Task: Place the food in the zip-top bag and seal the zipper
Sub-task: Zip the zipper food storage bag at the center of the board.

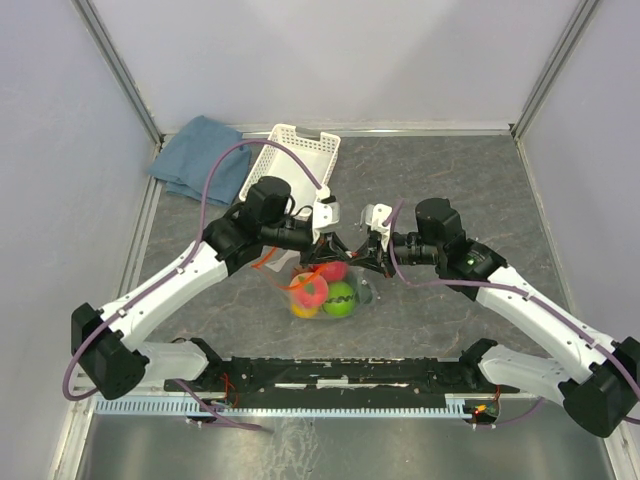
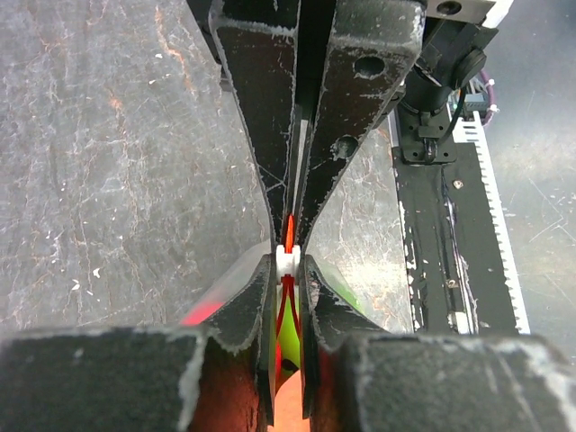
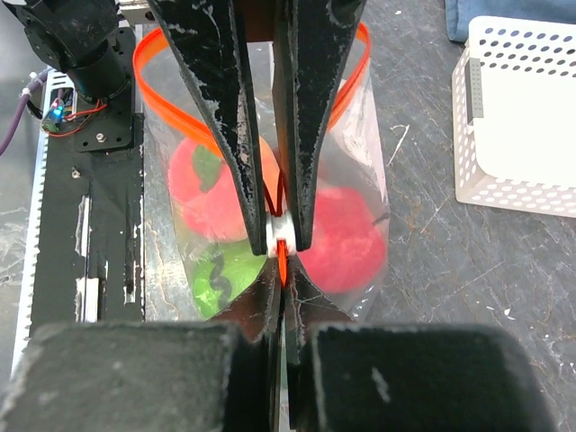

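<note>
Left gripper (image 2: 286, 263) and right gripper (image 3: 281, 256) both clamp the zipper (image 3: 160, 83); right wrist view shows the food (image 3: 349, 241) bagged

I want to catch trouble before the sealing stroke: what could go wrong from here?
1. The zipper gapes in a wide loop beyond the white slider; a slipped pinch would probably leave it unsealed.
2. The left hand and right hand pinch at one spot, so their fingertips may jam.

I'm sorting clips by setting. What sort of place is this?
Probably a robot lab test cell, not a kitchen: plain white walls in metal framing enclose a grey tabletop, the left arm and right arm are bolted to a rail, and the bag holds toy food.
</note>
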